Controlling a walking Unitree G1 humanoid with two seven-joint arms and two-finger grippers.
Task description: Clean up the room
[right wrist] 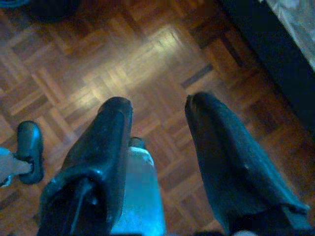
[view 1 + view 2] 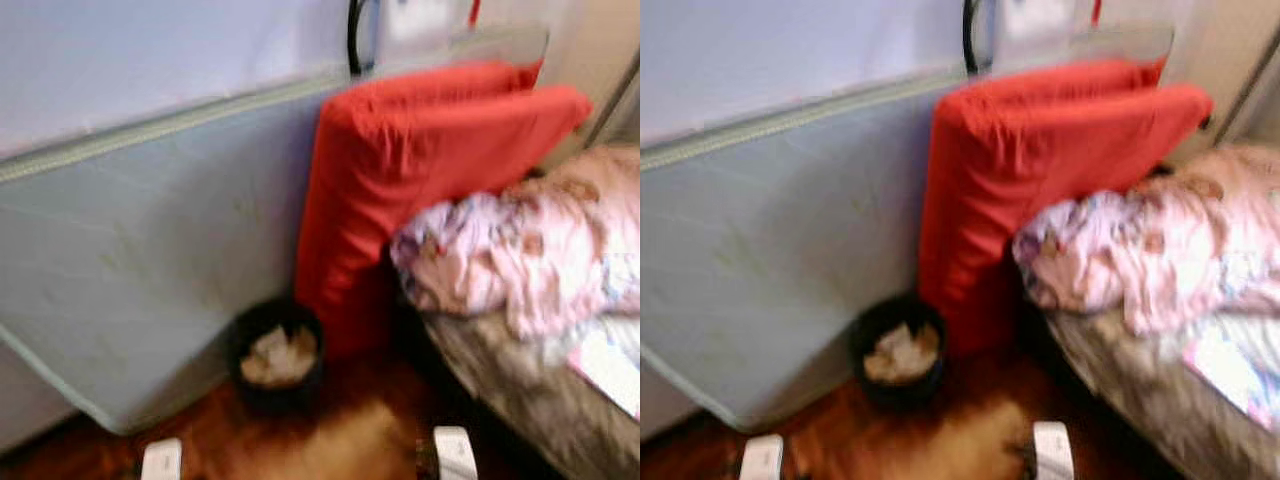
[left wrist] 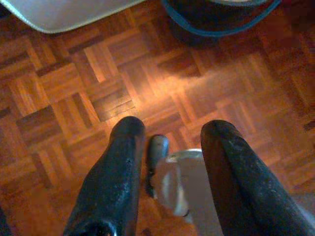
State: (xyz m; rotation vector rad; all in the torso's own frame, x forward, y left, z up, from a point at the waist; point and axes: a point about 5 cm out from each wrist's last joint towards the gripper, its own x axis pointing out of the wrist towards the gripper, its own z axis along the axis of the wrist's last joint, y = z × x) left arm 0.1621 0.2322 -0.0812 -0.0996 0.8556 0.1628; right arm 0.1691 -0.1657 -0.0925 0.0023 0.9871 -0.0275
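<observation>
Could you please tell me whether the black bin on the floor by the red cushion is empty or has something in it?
It has something in it: the bin stands upright, with pale crumpled stuff showing at its open top.

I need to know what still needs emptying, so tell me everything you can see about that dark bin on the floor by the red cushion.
The bin is a small round container, dark, black as far as the blur allows, standing upright on the wood parquet floor. Its open top shows it filled near the rim with pale, crumpled stuff, likely paper waste. It stands at the foot of the red cushion, with the grey mattress leaning against the wall on its other side. Whether it touches either cannot be told. No lid shows.
</observation>
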